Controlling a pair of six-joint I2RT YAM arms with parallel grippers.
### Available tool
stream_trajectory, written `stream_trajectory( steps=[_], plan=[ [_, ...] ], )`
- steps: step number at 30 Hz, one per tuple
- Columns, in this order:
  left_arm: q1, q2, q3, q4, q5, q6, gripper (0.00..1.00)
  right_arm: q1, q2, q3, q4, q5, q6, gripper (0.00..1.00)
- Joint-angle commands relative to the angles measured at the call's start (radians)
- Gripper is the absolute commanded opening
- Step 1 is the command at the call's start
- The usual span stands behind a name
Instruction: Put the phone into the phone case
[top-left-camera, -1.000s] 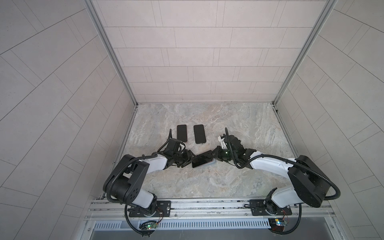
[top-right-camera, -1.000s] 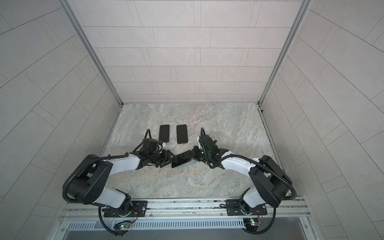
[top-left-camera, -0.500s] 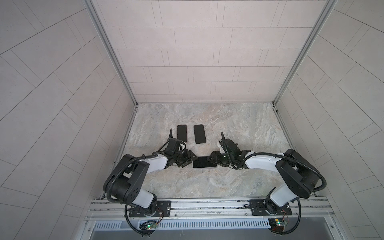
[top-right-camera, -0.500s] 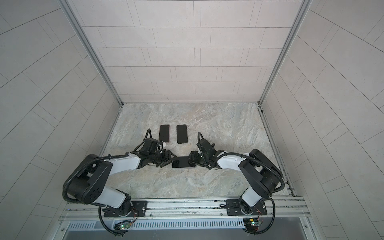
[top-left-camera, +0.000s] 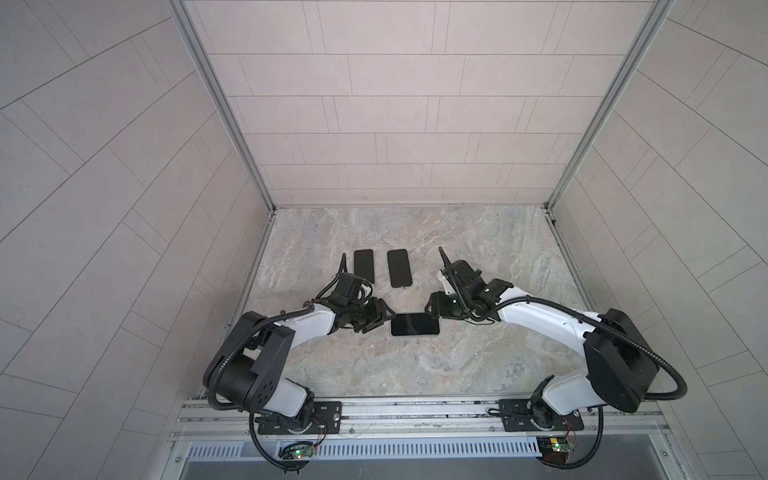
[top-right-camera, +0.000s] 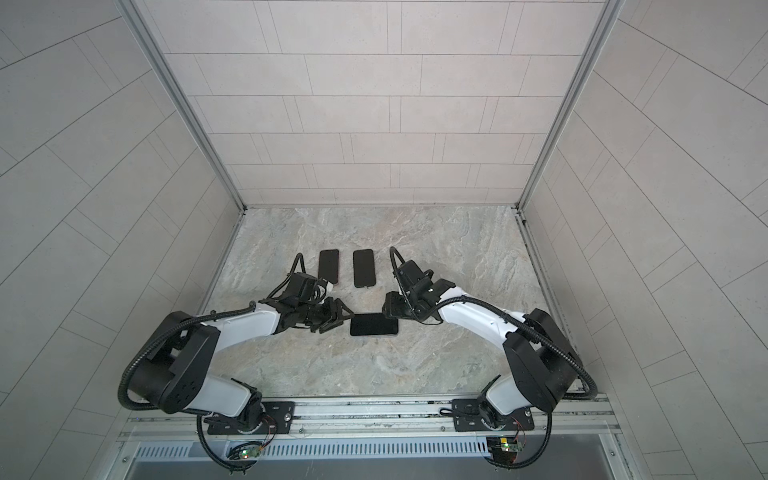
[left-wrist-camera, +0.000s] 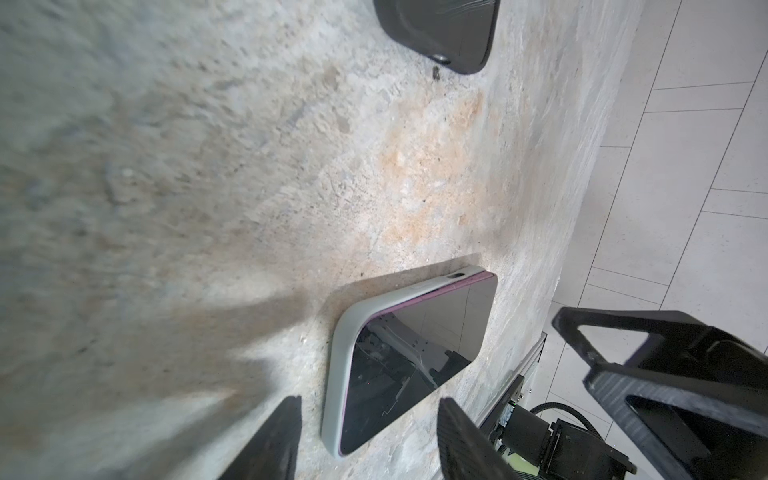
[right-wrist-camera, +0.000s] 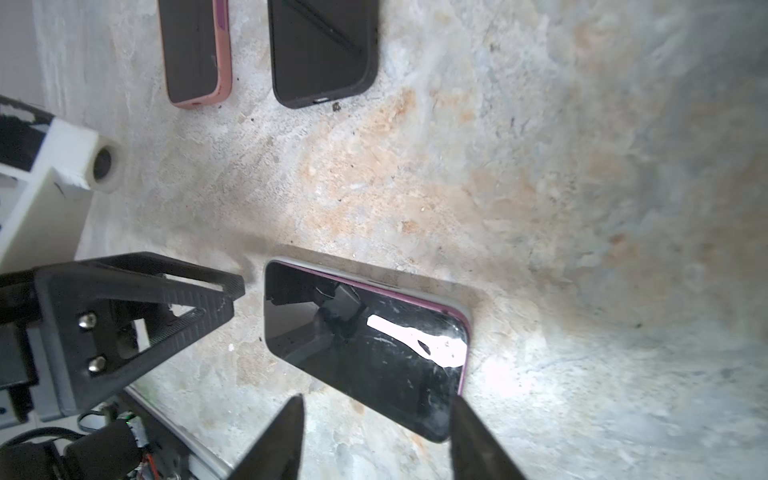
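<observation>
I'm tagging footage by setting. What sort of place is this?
Probably a robotics lab test cell: a left arm and right arm bolted to a metal rail, a stone-look tabletop boxed in by tiled walls, and three phones laid out as work pieces.

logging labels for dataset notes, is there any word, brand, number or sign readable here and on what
No readable text in any view.
phone in the grey case: dark screen with reflections only, no logo or lettering.
pink-cased phone: no markings visible.
black-cased phone: no markings visible.
circuit board below the left arm's base: any print is too small to read.
</observation>
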Motion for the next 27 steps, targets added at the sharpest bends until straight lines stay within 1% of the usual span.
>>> stream_trajectory(
  steps=[1, 3, 4, 11, 17, 18, 19, 23, 27],
  plan=[
    [-0.006, -0.023, 0.016, -0.029, -0.008, 0.017, 0.58, -0.004, 0.005, -0.011, -0.101, 0.040, -0.038, 0.31],
    [-0.006, -0.025, 0.012, -0.027, -0.005, 0.014, 0.55, -0.004, 0.029, -0.025, -0.080, 0.018, -0.031, 0.20],
    [-0.007, -0.023, 0.009, -0.022, -0.004, 0.012, 0.53, -0.003, 0.040, -0.032, -0.066, 0.007, -0.024, 0.17],
    [-0.027, -0.006, -0.019, 0.031, -0.006, -0.016, 0.53, 0.002, 0.097, -0.072, 0.011, -0.017, 0.006, 0.16],
    [-0.062, 0.043, -0.014, 0.063, -0.005, -0.026, 0.48, 0.011, 0.120, -0.080, 0.017, -0.011, 0.013, 0.14],
    [-0.065, 0.047, -0.014, 0.063, -0.007, -0.027, 0.47, 0.014, 0.124, -0.083, 0.020, -0.010, 0.017, 0.14],
    [-0.067, 0.051, -0.014, 0.062, -0.008, -0.023, 0.44, 0.018, 0.128, -0.087, 0.024, -0.010, 0.021, 0.09],
    [-0.071, 0.083, -0.011, 0.058, 0.003, -0.010, 0.33, 0.033, 0.154, -0.102, 0.050, -0.010, 0.043, 0.07],
    [-0.079, 0.103, -0.015, 0.067, 0.009, -0.007, 0.31, 0.061, 0.210, -0.111, 0.085, -0.027, 0.057, 0.06]
  ],
)
